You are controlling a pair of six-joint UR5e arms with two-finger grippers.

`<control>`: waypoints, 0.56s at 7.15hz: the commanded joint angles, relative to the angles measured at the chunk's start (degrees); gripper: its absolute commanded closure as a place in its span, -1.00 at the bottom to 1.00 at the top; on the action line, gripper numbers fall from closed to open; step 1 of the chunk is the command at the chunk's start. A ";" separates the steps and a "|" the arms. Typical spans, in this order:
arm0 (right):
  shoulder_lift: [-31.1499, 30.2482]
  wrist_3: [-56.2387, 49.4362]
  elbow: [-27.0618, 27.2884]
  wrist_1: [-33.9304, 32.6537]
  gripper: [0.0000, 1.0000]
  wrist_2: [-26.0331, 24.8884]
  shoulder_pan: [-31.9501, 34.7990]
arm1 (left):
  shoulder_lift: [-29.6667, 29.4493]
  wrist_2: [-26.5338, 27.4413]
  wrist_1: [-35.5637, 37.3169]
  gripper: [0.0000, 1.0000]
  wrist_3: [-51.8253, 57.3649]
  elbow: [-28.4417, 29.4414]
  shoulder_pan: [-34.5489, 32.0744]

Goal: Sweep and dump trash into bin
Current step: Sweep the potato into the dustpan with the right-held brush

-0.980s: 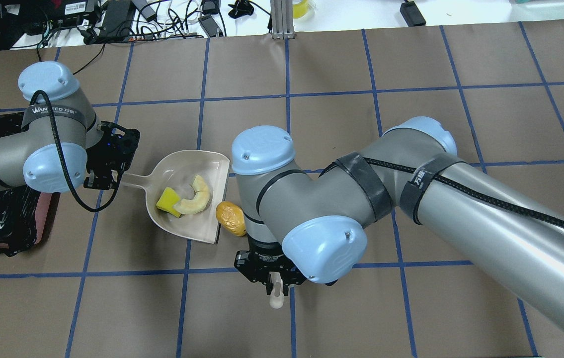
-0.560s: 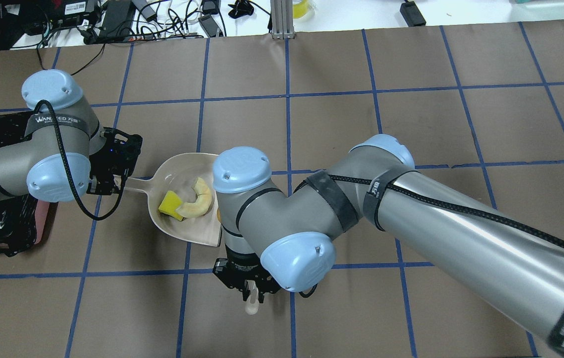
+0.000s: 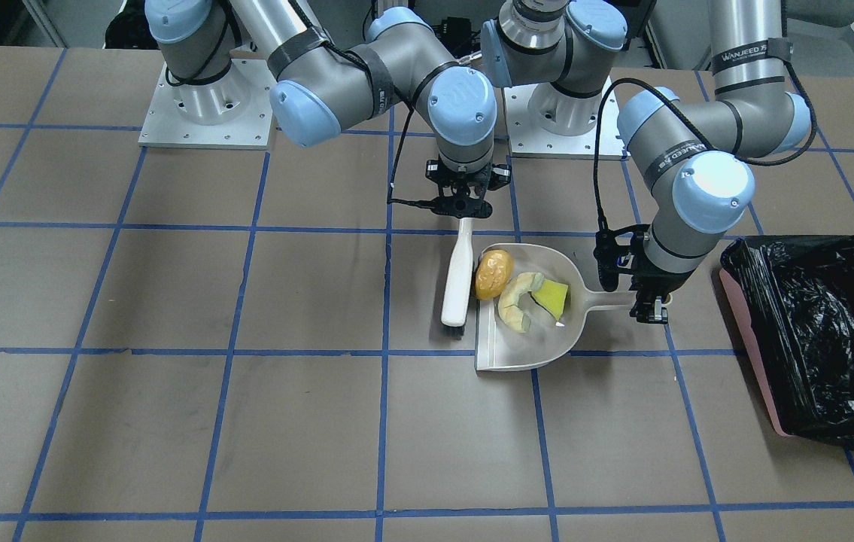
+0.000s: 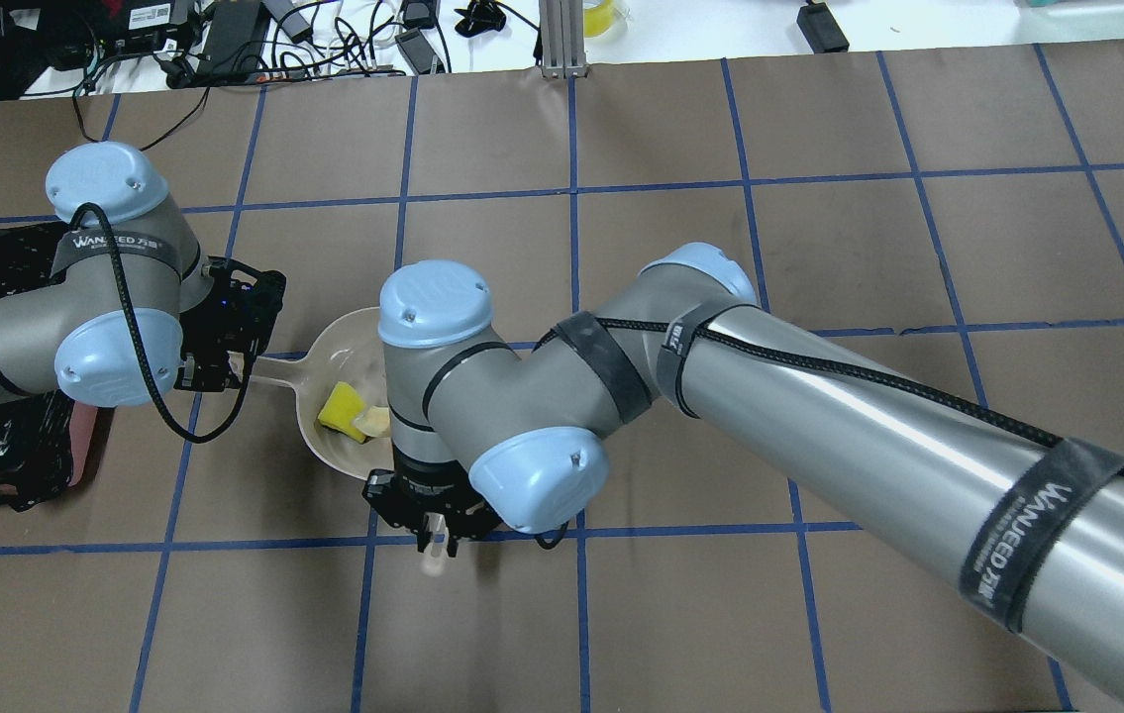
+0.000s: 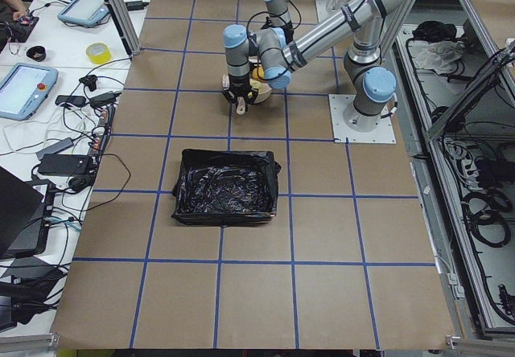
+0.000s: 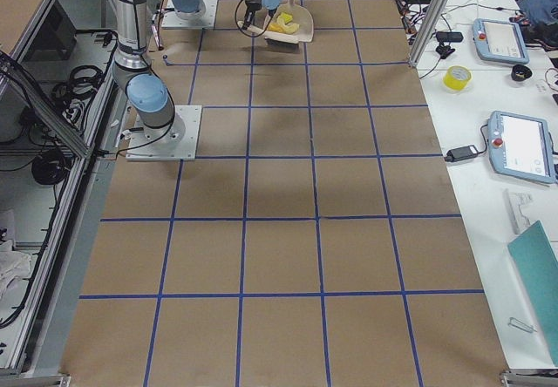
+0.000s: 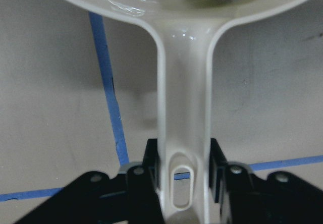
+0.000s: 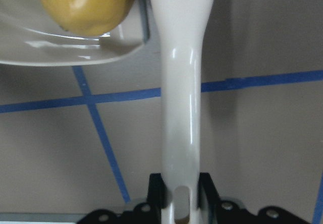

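The right gripper (image 3: 463,214) is clamped on the brush (image 3: 459,271) handle, with the bristles down just beside the lump (image 3: 493,274), seemingly to push it in. The left gripper (image 3: 650,309) pinches the dustpan (image 3: 517,355) handle, likely bracing it flat against that push. The lump sits on the dustpan's lip at mid-frame, and the bread (image 3: 515,302) and wedge (image 3: 551,298) lie inside. The bin (image 3: 810,331) stands at the right edge. An arm strap (image 4: 1027,540) reads "WANJEED".
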 commanded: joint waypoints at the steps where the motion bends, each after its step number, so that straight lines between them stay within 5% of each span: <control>1: 3.33 0.20 -6.54 0.28 1.00 1.98 0.03 | 0.07 -0.03 0.00 0.90 -0.25 -0.04 -0.02; 3: 2.99 -0.24 -6.56 1.94 1.00 0.42 -0.06 | 0.07 -0.03 0.00 0.90 -0.26 -0.04 -0.02; 4: 2.29 -0.59 -6.56 3.00 1.00 -4.30 -0.15 | -0.02 -0.11 0.00 0.90 -0.26 -0.04 0.07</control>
